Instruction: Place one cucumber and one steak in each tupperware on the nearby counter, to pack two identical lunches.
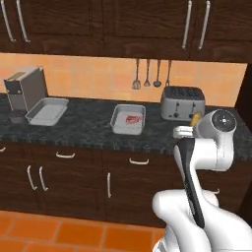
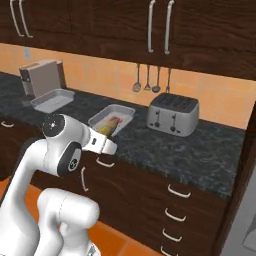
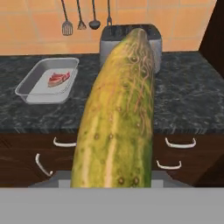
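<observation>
Yellow-green cucumber (image 3: 118, 113) — in end effector (image 3: 114, 181)

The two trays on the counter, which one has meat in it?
The tupperware nearer the toaster holds the red steak. The other tupperware, beside the grey box-shaped appliance at the left, has nothing in it.

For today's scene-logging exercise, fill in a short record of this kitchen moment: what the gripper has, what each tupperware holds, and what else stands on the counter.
gripper: carrying a cucumber, held short of the counter
near tupperware: holds one steak, no cucumber
far tupperware: looks empty
toaster: on the counter, right of the near tupperware
utensils: hanging on the wall above
</observation>
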{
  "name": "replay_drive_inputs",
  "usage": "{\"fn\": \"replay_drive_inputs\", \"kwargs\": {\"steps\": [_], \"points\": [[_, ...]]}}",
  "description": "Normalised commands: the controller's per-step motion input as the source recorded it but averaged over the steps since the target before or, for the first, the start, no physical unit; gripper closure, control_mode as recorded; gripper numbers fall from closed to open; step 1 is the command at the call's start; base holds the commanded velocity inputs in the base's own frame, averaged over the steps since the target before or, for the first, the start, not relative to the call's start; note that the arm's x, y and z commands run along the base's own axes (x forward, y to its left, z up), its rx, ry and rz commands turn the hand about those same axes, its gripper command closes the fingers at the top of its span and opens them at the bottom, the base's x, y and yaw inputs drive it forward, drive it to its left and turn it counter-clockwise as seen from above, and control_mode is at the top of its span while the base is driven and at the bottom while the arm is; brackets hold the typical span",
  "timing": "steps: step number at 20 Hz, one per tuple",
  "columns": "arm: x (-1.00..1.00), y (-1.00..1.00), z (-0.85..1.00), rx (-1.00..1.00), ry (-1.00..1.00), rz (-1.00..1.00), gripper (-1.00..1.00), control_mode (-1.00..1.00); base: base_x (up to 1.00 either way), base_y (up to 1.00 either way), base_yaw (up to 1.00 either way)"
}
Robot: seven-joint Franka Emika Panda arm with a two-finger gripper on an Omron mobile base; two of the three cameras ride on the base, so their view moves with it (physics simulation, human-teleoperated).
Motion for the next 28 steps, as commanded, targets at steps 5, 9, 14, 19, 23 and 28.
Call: {"fn": "replay_drive_inputs", "kwargs": {"steps": [5, 9, 14, 19, 23, 28], "points": [[0.0, 0.0, 0.0, 0.0, 0.0, 0.0, 1.0, 1.0, 1.0, 0.72, 0.0], [0.0, 0.0, 0.0, 0.0, 0.0, 0.0, 1.0, 1.0, 0.96, 0.45, 0.0], [0.0, 0.0, 0.0, 0.0, 0.0, 0.0, 1.0, 1.0, 0.72, 0.0, 0.0], [0.23, -0.01, -0.43, 0.01, 0.06, 0.01, 1.0, -1.0, 0.23, -0.04, 0.0], [0.21, 0.04, -0.81, 0.0, 0.0, 0.13, 1.0, -1.0, 0.0, 0.0, 0.0], [0.74, 0.0, -0.45, 0.01, 0.01, 0.08, 1.0, -1.0, 0.0, 0.0, 0.0]]}}
